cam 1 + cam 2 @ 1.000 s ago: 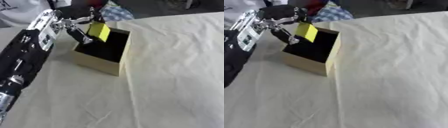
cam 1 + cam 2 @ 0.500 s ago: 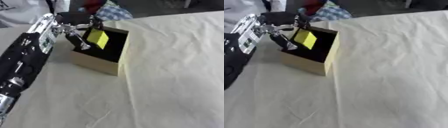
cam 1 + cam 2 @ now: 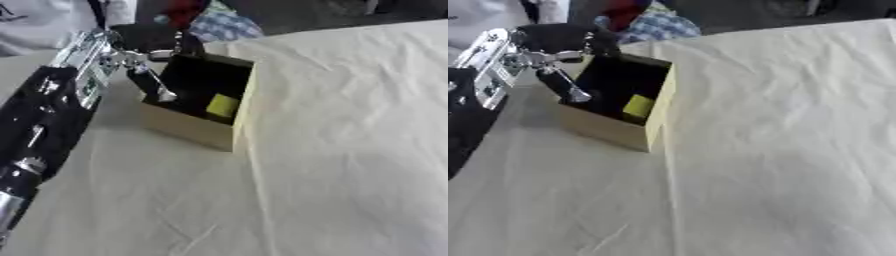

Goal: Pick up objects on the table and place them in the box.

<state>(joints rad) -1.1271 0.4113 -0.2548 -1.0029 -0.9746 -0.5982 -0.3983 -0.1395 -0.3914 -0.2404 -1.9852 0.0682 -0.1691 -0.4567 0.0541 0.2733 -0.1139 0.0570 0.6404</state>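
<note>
Release step: small yellow block [image 3: 222, 105] lay inside the open tan cardboard box [image 3: 198, 131]. Left hand [image 3: 154, 61] hung over the box's left rim, fingers spread, holding nothing. Next, probably: retract clear of the box.

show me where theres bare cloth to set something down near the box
Free: the cloth right of the box and all of it in front. Crowded: the box's left rim, where the left robot hand hangs over the opening, with a yellow block inside.

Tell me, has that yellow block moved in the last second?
Yes. The yellow block dropped from above the opening down inside the box, free of the left hand.
</note>
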